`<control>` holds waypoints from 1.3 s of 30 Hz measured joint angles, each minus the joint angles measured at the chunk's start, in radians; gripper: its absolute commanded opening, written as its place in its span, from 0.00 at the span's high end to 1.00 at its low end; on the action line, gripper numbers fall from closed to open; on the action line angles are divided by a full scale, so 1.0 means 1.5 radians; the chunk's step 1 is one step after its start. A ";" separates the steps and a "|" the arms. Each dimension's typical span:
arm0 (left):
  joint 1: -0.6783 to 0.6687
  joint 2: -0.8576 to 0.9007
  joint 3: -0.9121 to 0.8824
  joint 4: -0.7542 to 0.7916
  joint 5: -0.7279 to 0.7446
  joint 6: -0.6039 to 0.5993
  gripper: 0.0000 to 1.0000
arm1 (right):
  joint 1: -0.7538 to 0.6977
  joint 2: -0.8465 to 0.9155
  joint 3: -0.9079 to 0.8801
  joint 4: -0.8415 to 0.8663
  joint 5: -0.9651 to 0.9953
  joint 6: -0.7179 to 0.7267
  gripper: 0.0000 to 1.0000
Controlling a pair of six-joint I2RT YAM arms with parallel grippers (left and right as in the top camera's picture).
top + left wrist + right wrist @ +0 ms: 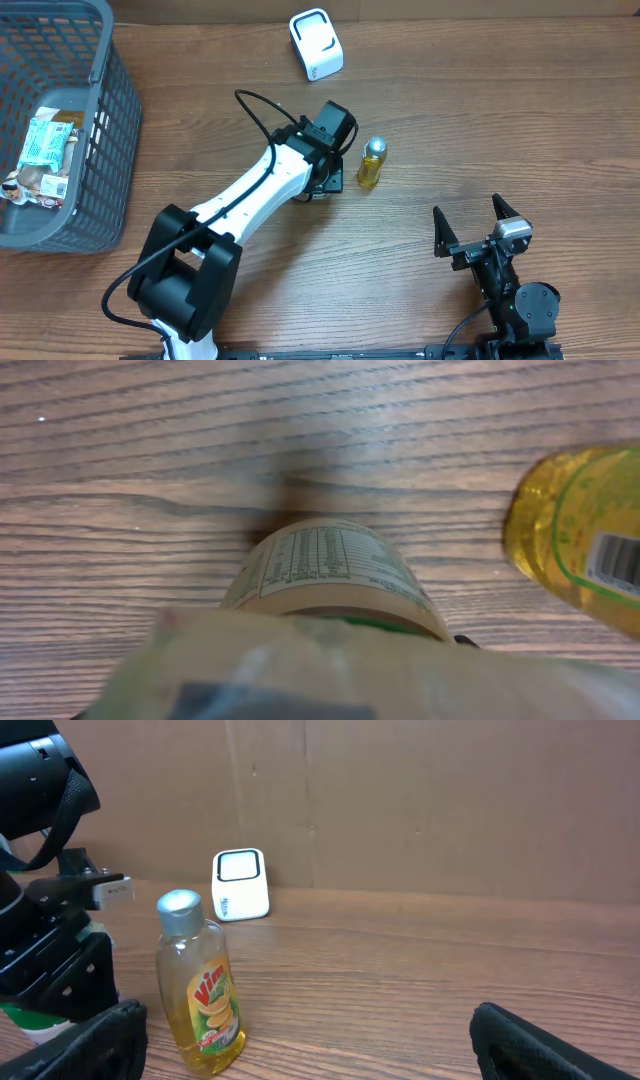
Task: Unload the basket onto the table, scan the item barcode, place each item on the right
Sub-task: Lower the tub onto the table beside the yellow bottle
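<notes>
The L arm reaches from its base at the near edge diag. across the desk toward the ctr, a black cable looping off its white forearm. The L pincer points down at the wood, mostly hidden under the arm's own head from overhead. In the L wrist view a beige round container w/ a printed nutrition table and a green band fills the lower middle, very close to the lens and resting on the desk. A blurred pale shape covers the bottom of that view, so the fingers don't show. Whether the L pincer grips the container or only stands over it can't be told.

Just beside that arm head, on its R side, a yellow bottle stands upright w/ a silver cap. It is apart from the container, and a barcode shows on its label in the L wrist view.

The white scanner sits at the far side of the desk, well beyond the arm head and the bottle.

The R pincer is at the near R part of the desk, jaws spread wide, nothing btw them, well apart from the bottle.

A grey basket sits at the far L, w/ packets lying inside.
</notes>
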 measured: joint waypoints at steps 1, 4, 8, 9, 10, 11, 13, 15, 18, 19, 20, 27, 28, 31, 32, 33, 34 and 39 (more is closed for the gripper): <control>0.000 0.000 0.000 0.000 0.001 -0.001 0.39 | 0.000 0.000 0.000 0.000 0.000 0.000 0.00; 0.000 0.000 0.000 0.002 0.002 -0.006 0.27 | 0.000 0.000 0.000 0.000 0.000 0.000 0.00; 0.000 0.000 0.000 0.003 0.009 -0.015 0.19 | 0.000 0.000 0.000 0.000 0.000 0.000 0.00; 0.000 0.000 0.000 0.003 0.012 -0.017 0.17 | 0.000 0.000 0.000 0.000 0.000 0.000 0.00; 0.000 0.000 0.000 0.002 0.014 -0.017 0.15 | 0.000 0.000 0.000 0.000 0.000 0.000 0.00; 0.000 0.000 0.000 0.003 0.017 -0.017 0.11 | 0.000 0.000 0.000 0.000 0.000 0.000 0.00; 0.000 0.000 0.000 0.003 0.020 -0.018 0.06 | 0.000 0.000 0.000 0.000 0.000 0.000 0.00; 0.000 0.000 0.000 0.004 0.021 -0.019 0.04 | 0.000 0.000 0.000 0.000 0.000 0.000 0.00; 0.000 0.000 0.000 0.008 0.022 -0.019 0.04 | 0.000 0.000 0.000 0.000 0.000 0.000 0.00; 0.000 0.000 0.000 0.010 0.022 -0.019 0.05 | 0.000 0.000 0.000 0.000 0.000 0.000 0.00; 0.000 0.000 0.000 0.009 0.022 -0.019 0.05 | 0.000 0.000 0.000 0.000 0.000 0.000 0.00; 0.011 0.000 0.049 -0.028 0.024 -0.012 0.04 | 0.000 0.000 0.000 0.000 0.000 0.000 0.00; 0.014 0.000 0.064 -0.031 0.024 -0.012 0.05 | 0.000 0.000 0.000 0.000 0.000 0.000 0.00; 0.020 0.000 0.093 -0.034 0.024 -0.011 0.08 | 0.000 0.000 0.000 0.000 0.000 0.000 0.00; 0.022 0.000 0.097 -0.034 0.024 -0.010 0.09 | 0.000 0.000 0.000 0.000 0.000 0.000 0.00; 0.023 0.000 0.097 -0.035 0.024 -0.008 0.10 | 0.000 0.000 0.000 0.000 0.000 0.000 0.00; 0.024 0.000 0.097 -0.038 0.024 -0.004 0.12 | 0.000 0.000 0.000 0.000 0.000 0.000 0.00; 0.037 0.000 0.097 -0.042 0.035 0.005 0.20 | 0.000 0.000 0.000 0.000 0.000 0.000 0.00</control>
